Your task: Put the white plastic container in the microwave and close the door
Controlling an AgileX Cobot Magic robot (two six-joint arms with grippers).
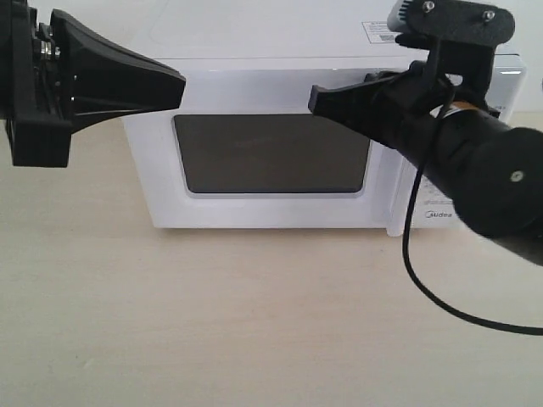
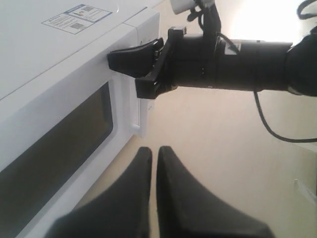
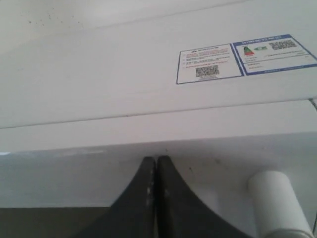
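Observation:
The white microwave (image 1: 280, 38) stands at the back of the table with its door (image 1: 254, 93) closed flat against the body, dark window facing out. My right gripper (image 1: 314, 97) is shut, its tips (image 3: 156, 159) in front of the door's upper part beside the vertical bar handle (image 3: 277, 203). My left gripper (image 1: 180, 85) is shut on nothing and hovers in front of the door's upper left corner; its wrist view shows the tips (image 2: 154, 151) over the table. The white plastic container is not in view.
Label stickers (image 3: 208, 64) lie on the microwave's top. A black cable (image 1: 424, 288) hangs from the right arm and loops above the light wooden table (image 1: 254, 322) in front of the microwave.

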